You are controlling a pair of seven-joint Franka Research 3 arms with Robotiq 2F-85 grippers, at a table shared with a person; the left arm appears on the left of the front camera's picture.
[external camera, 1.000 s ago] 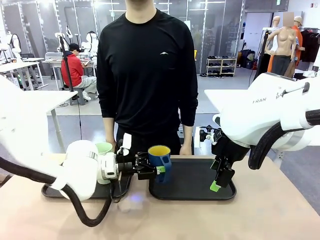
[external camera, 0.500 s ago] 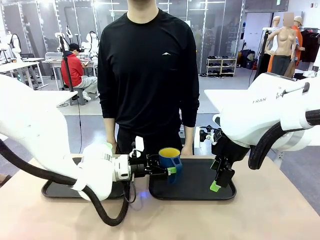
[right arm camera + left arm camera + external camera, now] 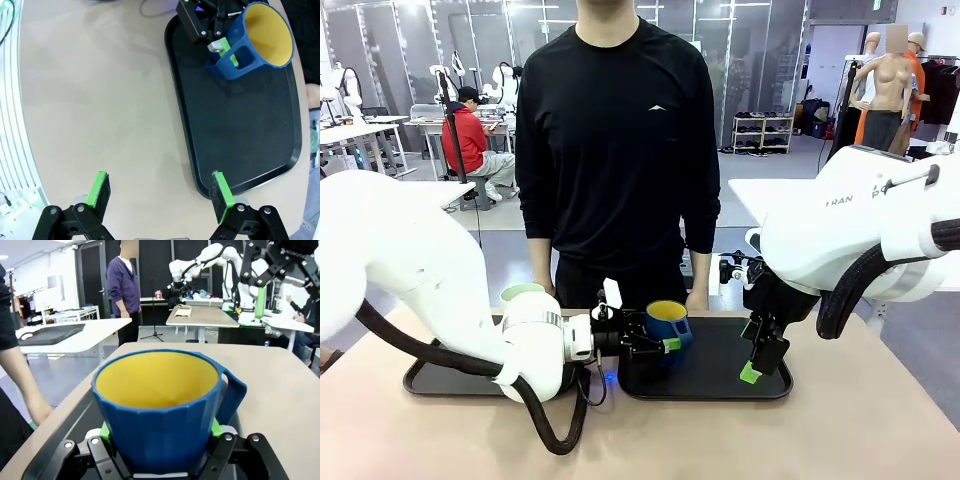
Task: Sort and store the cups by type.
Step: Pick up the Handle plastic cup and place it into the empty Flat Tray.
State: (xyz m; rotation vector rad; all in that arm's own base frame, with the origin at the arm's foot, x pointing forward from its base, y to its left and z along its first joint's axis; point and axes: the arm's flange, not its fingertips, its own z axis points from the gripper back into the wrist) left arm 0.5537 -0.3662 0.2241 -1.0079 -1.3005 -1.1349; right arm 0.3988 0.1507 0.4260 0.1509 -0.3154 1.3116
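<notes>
Blue mug (image 3: 668,324) clamped upright between left gripper (image 3: 658,343) fingers over the right tray (image 3: 720,385)

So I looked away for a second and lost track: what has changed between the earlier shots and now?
The left end effector, still shut on the dark blue handled mug with the yellow inside, carried it rightward and slightly lower over the right black tray. The pale mint-green plastic tumbler stayed on the left side. The right end effector stayed open above the right tray's edge, and the person kept standing there.
</notes>
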